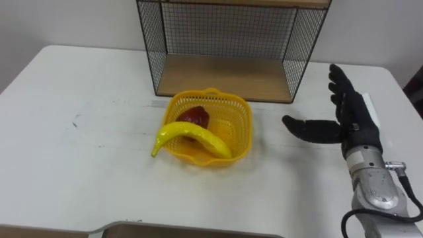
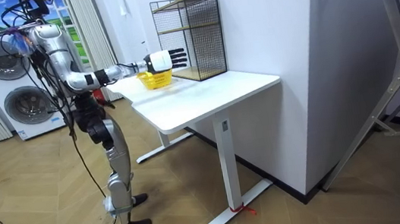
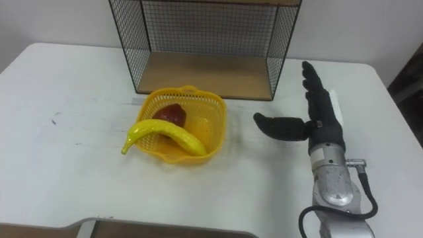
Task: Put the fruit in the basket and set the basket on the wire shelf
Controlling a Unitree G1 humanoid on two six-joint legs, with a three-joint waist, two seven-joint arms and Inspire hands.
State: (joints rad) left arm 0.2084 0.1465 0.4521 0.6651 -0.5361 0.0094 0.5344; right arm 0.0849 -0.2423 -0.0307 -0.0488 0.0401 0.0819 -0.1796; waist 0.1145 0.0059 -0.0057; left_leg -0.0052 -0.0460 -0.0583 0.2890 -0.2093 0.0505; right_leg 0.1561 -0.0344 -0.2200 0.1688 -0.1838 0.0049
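Observation:
A yellow plastic basket (image 1: pixel 236 127) (image 3: pixel 210 118) stands on the white table (image 1: pixel 79 165) just in front of the wire shelf (image 1: pixel 231 73) (image 3: pixel 205 69). Inside it lie a yellow banana (image 1: pixel 195 137) (image 3: pixel 165 133), whose stem end sticks out over the left rim, and a dark red fruit (image 1: pixel 194 116) (image 3: pixel 172 112). My right hand (image 1: pixel 349 116) (image 3: pixel 320 112) hovers open to the right of the basket, fingers straight and pointing away, thumb stretched toward the basket, a clear gap between them. In the room view I stand at the table's end with that hand (image 2: pixel 159 60) held out beside the basket (image 2: pixel 153 80).
The wire shelf (image 2: pixel 188 31) has a wooden bottom board (image 1: pixel 228 76) and an upper level, set against the wall at the table's far edge. Washing machines (image 2: pixel 10 89) stand behind me in the room view.

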